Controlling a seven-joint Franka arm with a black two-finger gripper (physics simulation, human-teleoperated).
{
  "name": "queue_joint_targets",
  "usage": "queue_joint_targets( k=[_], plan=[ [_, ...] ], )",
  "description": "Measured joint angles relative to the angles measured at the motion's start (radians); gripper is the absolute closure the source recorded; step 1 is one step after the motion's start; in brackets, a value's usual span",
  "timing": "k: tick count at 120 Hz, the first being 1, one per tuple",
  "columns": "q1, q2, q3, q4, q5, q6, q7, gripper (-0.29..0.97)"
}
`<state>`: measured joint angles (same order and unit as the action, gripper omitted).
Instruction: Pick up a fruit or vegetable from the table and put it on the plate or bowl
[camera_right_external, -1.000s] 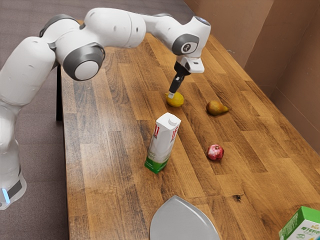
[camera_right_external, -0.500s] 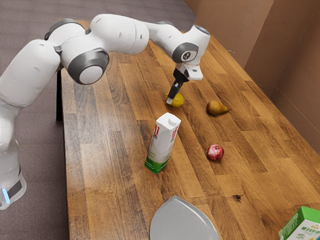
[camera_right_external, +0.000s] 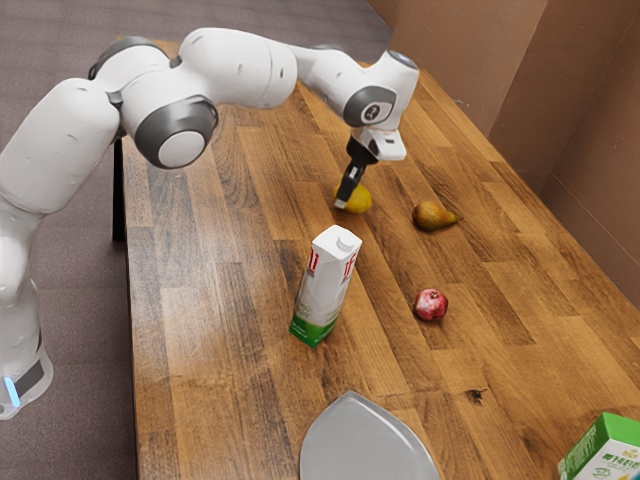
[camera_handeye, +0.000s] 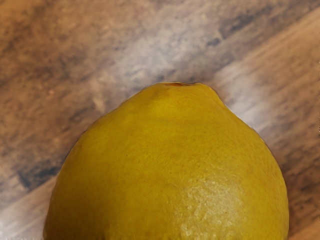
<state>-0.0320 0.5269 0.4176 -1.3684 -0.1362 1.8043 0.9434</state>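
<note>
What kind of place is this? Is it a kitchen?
Maybe a pretend kitchen or dining spot. A wooden table holds a lemon, a pear, a drink carton and a grey plate. The plain brown walls give no more clues.

lemon (camera_right_external: 360, 201) yellow | pear (camera_right_external: 433, 215) olive-brown | pomegranate (camera_right_external: 431, 304) red | carton (camera_right_external: 325, 285) white-green | plate (camera_right_external: 365, 440) grey

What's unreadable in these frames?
- Lemon: in the exterior view the tool covers part of it, so whether it is held is unclear.
- Lemon, wrist view: it runs past the frame edge.
- Plate: exterior view, cut off by the lower edge.
- Green box: exterior view, cut off at the corner, print too small to read.
</note>
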Motion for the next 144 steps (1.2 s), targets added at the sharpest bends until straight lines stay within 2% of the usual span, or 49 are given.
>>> queue_joint_targets(
  k=[36,54,82,96,120,144],
  plan=[
    [-0.003,-0.085,0.000,0.055,0.001,-0.001,-0.017,0.39],
    [-0.003,-0.093,0.004,0.216,0.006,-0.066,-0.028,0.39],
    [-0.002,-0.100,0.021,0.514,0.026,-0.260,-0.057,0.37],
    [-0.009,-0.139,0.015,0.565,0.033,-0.349,-0.076,0.38],
    [-0.093,-0.150,-0.062,0.571,0.037,-0.422,-0.127,0.39],
    [-0.281,-0.156,-0.080,0.572,0.039,-0.447,-0.203,0.39]
  ],
)
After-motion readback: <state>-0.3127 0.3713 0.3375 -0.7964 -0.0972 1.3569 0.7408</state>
